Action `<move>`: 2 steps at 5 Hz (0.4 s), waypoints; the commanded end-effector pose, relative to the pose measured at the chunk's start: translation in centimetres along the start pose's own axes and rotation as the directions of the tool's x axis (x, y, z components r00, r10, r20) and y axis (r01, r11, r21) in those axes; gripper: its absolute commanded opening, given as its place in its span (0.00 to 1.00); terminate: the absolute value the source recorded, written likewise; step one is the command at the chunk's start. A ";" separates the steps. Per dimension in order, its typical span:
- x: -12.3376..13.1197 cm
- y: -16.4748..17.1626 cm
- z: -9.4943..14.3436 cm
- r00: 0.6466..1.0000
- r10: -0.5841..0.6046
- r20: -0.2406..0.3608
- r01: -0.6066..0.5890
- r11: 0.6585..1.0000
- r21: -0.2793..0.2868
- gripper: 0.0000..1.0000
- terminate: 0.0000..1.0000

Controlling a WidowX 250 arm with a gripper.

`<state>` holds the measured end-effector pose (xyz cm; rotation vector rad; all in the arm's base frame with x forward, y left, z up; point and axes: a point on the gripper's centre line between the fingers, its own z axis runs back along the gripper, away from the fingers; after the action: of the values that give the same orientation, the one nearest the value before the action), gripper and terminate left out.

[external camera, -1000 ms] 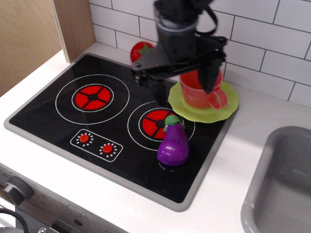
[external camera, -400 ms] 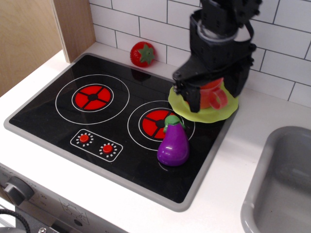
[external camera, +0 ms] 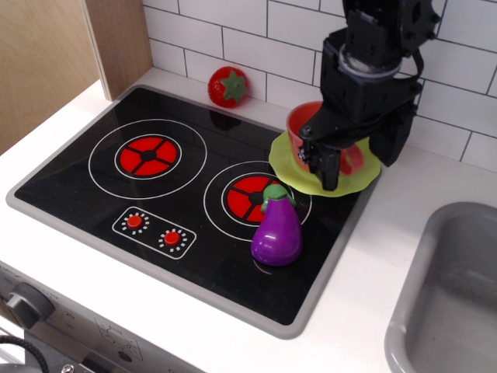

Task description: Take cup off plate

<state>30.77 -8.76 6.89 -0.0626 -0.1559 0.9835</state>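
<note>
The translucent red-orange cup (external camera: 301, 127) stands upright on the lime-green scalloped plate (external camera: 286, 166) at the stove's back right corner. My black gripper (external camera: 361, 171) hangs over the cup's right side and hides most of it, but not all of the handle. Its two fingers are spread apart. The left finger (external camera: 330, 167) reaches down in front of the cup, and the right finger (external camera: 390, 144) is beyond the plate's right edge. A bit of the red cup shows between them. I cannot see the fingers pressing on the cup.
A purple toy eggplant (external camera: 277, 231) stands on the black stove top (external camera: 155, 202) just in front of the plate. A red toy tomato (external camera: 228, 85) sits by the tiled wall. A grey sink (external camera: 450, 287) is to the right and a wooden panel (external camera: 46, 54) to the left.
My gripper has moved right, from over the cup's left side to over its right side, and now covers more of it. The cup and plate have not moved.
</note>
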 end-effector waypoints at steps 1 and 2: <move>1.1 -1.1 0.8 0.999 0.012 0.041 -0.011 0.999 -0.040 0.00 0.00; 0.9 -1.2 1.4 0.995 -0.019 0.102 0.025 0.998 -0.059 0.00 0.00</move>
<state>31.02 -8.95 6.75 -0.0241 -0.2372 0.9590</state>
